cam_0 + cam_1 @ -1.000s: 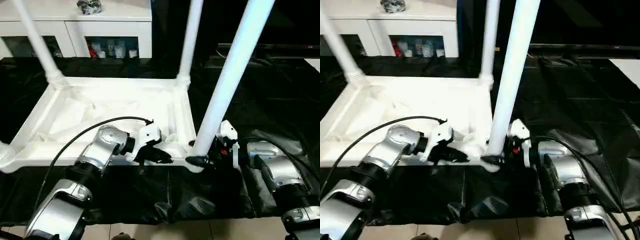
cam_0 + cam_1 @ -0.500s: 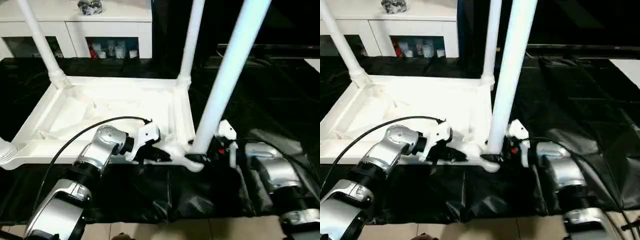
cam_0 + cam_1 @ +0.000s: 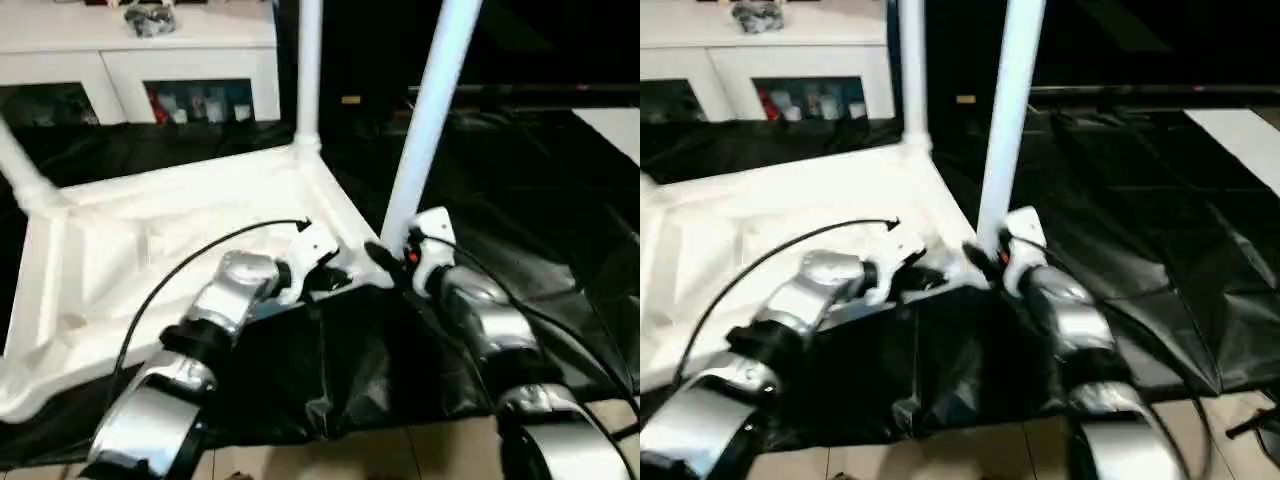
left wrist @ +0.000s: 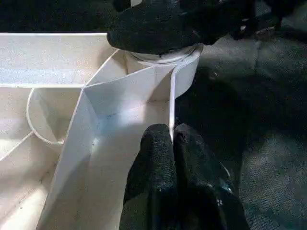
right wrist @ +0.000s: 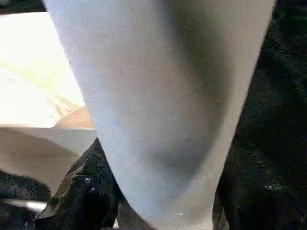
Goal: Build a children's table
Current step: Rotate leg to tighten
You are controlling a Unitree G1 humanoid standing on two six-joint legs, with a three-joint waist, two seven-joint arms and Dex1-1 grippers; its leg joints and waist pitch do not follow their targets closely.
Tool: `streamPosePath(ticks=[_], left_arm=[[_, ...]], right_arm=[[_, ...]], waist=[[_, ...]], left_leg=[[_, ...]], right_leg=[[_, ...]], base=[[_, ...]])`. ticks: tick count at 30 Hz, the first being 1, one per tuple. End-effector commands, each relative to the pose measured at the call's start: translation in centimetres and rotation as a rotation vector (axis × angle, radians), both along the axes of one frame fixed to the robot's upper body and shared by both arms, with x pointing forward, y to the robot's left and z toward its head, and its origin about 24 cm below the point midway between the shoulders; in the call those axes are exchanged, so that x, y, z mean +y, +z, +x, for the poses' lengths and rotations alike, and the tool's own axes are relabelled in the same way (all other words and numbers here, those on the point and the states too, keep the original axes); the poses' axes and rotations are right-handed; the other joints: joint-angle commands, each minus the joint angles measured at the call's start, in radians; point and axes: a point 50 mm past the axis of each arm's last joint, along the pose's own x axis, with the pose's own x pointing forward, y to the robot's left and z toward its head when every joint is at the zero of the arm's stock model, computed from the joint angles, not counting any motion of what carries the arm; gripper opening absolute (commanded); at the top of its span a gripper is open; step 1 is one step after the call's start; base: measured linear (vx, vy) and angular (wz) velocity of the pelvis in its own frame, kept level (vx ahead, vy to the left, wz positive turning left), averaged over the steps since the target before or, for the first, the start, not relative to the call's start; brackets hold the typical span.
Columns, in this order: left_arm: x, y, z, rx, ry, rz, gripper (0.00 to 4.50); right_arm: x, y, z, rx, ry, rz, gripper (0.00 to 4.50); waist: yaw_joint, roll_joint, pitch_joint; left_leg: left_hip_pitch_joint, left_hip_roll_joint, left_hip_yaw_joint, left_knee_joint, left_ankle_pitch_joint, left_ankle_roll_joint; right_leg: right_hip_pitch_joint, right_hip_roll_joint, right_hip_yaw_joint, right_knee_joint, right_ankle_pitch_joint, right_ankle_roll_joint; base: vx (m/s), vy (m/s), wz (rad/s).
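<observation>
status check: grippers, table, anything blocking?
Left gripper shut, pinching the tabletop rim by the near corner. Right gripper closed around that corner's leg base. Nothing in the way.

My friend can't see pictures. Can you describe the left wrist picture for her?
The left gripper, shut, pinches the thin rim of the upside-down white table top. Just beyond, a black finger of the right gripper wraps a leg's base at the corner socket, above black cloth.

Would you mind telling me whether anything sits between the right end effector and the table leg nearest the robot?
Nothing visible does. The right end effector is already closed around the base of the near leg, right above the corner socket of the upturned tabletop.
</observation>
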Motion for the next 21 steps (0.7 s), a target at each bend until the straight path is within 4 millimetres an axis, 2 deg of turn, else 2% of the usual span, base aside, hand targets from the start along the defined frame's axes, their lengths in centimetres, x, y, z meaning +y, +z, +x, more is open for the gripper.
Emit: streamPosePath(ticks=[1, 3, 4, 7, 9, 11, 12, 14, 16, 18, 21], left_arm=[[-4.4, 2.0, -0.5, -0.079, -0.143, -0.080, 0.00], [-4.0, 2.0, -0.7, -0.081, -0.168, -0.079, 0.00], [-3.6, 2.0, -0.7, -0.082, -0.186, -0.075, 0.00], [-2.8, 1.9, -0.7, -0.081, -0.211, -0.065, 0.00], [-2.3, 2.0, -0.7, -0.081, -0.223, -0.066, 0.00], [-1.2, 2.2, -0.7, -0.072, -0.255, -0.064, 0.00], [-1.2, 2.2, -0.7, -0.072, -0.255, -0.064, 0.00], [-0.3, 2.3, -0.8, -0.062, -0.296, -0.056, 0.00], [0.1, 2.4, -0.9, -0.052, -0.321, -0.055, 0.00], [0.7, 2.4, -1.0, -0.035, -0.354, -0.045, 0.00], [1.2, 2.3, -1.2, -0.009, -0.386, -0.032, 0.00]], right_arm=[[5.4, -2.7, -2.3, 0.146, 0.204, 0.056, 3.06], [5.1, -2.6, -2.3, 0.147, 0.230, 0.079, 3.15], [4.7, -2.4, -2.4, 0.127, 0.258, 0.056, 3.40], [3.9, -2.3, -2.5, 0.097, 0.311, 0.001, 3.56], [3.4, -2.2, -2.6, 0.083, 0.336, -0.020, 3.63], [2.0, -2.1, -3.1, 0.082, 0.437, -0.020, 3.63], [2.0, -2.1, -3.1, 0.082, 0.437, -0.020, 3.63], [0.7, -1.9, -4.0, 0.088, 0.565, -0.032, 3.63], [0.1, -1.8, -4.5, 0.096, 0.629, -0.035, 3.63], [-0.9, -1.5, -5.4, 0.122, 0.741, -0.028, 3.63], [-1.3, -1.4, -5.7, 0.142, 0.790, -0.029, 3.63]], waist=[[0.003, 0.003, -0.053], [0.005, 0.005, -0.056], [0.005, 0.008, -0.057], [0.006, 0.008, -0.061], [0.008, 0.008, -0.063], [0.013, 0.007, -0.064], [0.017, 0.006, -0.065], [0.022, 0.006, -0.064], [0.032, 0.004, -0.060], [0.040, 0.005, -0.058], [0.044, 0.011, -0.057]], left_leg=[[0.006, 0.041, -0.029, -0.073, -0.306, 0.022], [0.008, 0.042, -0.027, -0.072, -0.297, 0.027], [0.007, 0.044, -0.027, -0.071, -0.285, 0.029], [0.000, 0.045, -0.027, -0.070, -0.252, 0.039], [0.004, 0.045, -0.023, -0.066, -0.231, 0.048], [-0.002, 0.045, -0.020, -0.062, -0.195, 0.067], [-0.002, 0.046, -0.018, -0.059, -0.188, 0.079], [-0.002, 0.049, -0.017, -0.059, -0.186, 0.087], [0.002, 0.050, -0.016, -0.060, -0.210, 0.087], [0.008, 0.052, -0.018, -0.064, -0.236, 0.075], [0.011, 0.055, -0.018, -0.066, -0.256, 0.062]], right_leg=[[0.039, -0.076, 0.043, -0.085, -0.387, -0.174], [0.039, -0.075, 0.044, -0.082, -0.354, -0.182], [0.040, -0.075, 0.045, -0.077, -0.314, -0.196], [0.049, -0.075, 0.044, -0.066, -0.237, -0.217], [0.047, -0.073, 0.044, -0.061, -0.186, -0.235], [0.054, -0.073, 0.043, -0.053, -0.123, -0.258], [0.056, -0.072, 0.042, -0.051, -0.109, -0.264], [0.054, -0.073, 0.042, -0.051, -0.113, -0.268], [0.053, -0.074, 0.042, -0.056, -0.162, -0.258], [0.050, -0.074, 0.042, -0.063, -0.225, -0.242], [0.046, -0.075, 0.044, -0.064, -0.243, -0.245]], base=[[0.000, 0.000, 0.00], [0.000, 0.000, 0.00], [0.000, 0.000, 0.00], [0.000, 0.000, 0.00], [0.000, 0.000, 0.00], [0.000, 0.000, 0.00], [0.000, 0.000, 0.00], [0.000, 0.000, 0.00], [0.000, 0.000, 0.00], [0.000, 0.000, 0.00], [0.000, 0.000, 0.00]])
